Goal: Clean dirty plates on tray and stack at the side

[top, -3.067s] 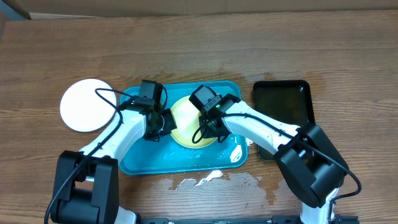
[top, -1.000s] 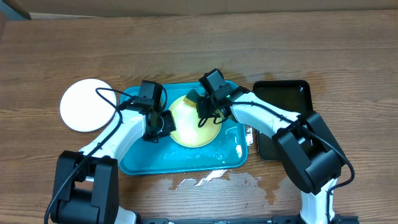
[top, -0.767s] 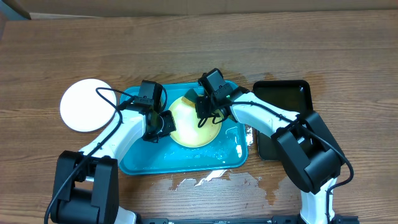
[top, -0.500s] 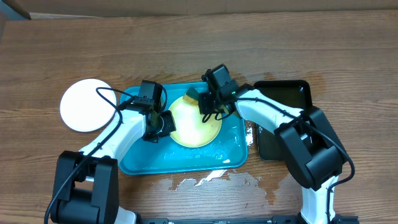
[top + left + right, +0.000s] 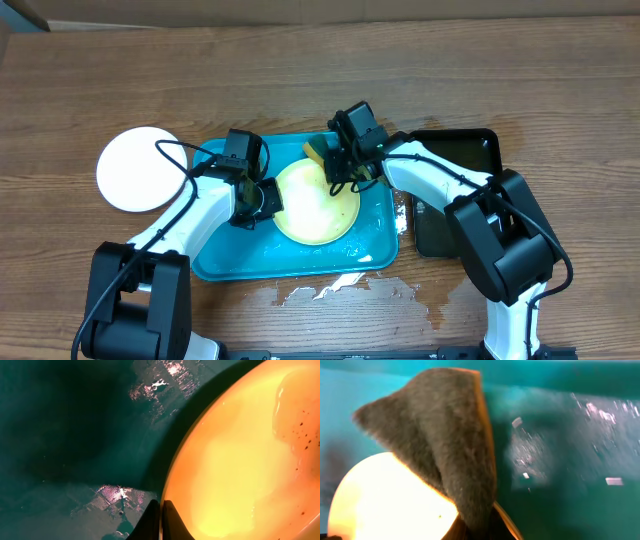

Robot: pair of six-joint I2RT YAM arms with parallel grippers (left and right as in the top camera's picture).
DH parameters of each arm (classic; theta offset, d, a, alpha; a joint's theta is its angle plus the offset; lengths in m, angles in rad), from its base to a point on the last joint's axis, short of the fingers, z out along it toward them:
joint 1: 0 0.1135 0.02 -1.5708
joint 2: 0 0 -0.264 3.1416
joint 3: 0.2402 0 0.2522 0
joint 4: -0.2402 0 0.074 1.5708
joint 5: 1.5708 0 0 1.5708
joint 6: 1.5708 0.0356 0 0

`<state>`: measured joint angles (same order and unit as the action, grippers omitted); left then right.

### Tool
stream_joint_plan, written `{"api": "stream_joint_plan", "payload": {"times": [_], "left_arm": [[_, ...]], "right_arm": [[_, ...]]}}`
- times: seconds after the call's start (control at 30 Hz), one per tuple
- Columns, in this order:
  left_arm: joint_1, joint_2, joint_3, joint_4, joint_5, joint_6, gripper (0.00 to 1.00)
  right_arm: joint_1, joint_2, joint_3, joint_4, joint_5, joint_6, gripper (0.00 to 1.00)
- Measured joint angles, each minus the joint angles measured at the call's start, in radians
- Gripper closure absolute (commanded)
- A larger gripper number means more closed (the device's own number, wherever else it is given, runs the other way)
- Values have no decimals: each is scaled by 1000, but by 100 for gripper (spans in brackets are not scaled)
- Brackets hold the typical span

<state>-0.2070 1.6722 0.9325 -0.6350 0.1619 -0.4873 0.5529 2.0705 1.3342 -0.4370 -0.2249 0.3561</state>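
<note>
**Step in hand:** scrubbing the pale yellow plate (image 5: 315,205), which lies near the centre of the turquoise tray (image 5: 230,255).

**Condition:**
- The left pincer (image 5: 268,200) is clenched on the plate's rim at 9 o'clock. The left wrist view shows its fingertips (image 5: 175,527) pinched over the edge.
- The right pincer (image 5: 335,163) is clenched on a scouring sponge (image 5: 317,150). The sponge sits at the plate's 12 o'clock rim, partly over the wet tray floor.
- Fine dark specks show on the plate's wet face in the left wrist view.
- A white plate (image 5: 138,168) lies on the desk (image 5: 300,80) at 9 o'clock of the tray.
- A black tray (image 5: 455,165) stands at 3 o'clock.

**Recommendation:**
- Carry the sponge inward so that its rough face lies flat on the plate, not on its edge.
- Sweep in overlapping strokes from 12 toward 6 o'clock.
- Press moderately. The tray is wet, and in my judgement a hard push could pivot the plate about its single rim hold.
- Hold the left clamp firm against each stroke.
</note>
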Motion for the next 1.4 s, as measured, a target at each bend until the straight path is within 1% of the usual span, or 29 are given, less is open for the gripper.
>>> {"api": "stream_joint_plan", "payload": {"times": [0.2, 0.33, 0.53, 0.7, 0.83, 1.03, 1.17, 1.4], "left_arm": [[-1, 0, 0, 0, 4, 6, 96], [-1, 0, 0, -1, 11, 16, 96], [0, 0, 0, -8, 8, 20, 96], [0, 0, 0, -13, 0, 24, 96], [0, 0, 0, -13, -1, 27, 96], [0, 0, 0, -13, -1, 27, 96], [-1, 0, 0, -9, 0, 27, 96], [-1, 0, 0, 5, 13, 27, 96]], "right_arm": [[3, -11, 21, -127, 20, 89, 96], [3, -14, 42, -222, 12, 114, 96], [-5, -14, 68, -337, -78, 130, 96], [-19, -14, 68, -353, -192, 138, 96], [-14, -14, 68, -365, -203, 141, 96], [-7, -14, 68, -395, -153, 141, 96], [3, -14, 68, -400, -84, 147, 96], [14, -14, 68, -318, 16, 161, 96]]}}
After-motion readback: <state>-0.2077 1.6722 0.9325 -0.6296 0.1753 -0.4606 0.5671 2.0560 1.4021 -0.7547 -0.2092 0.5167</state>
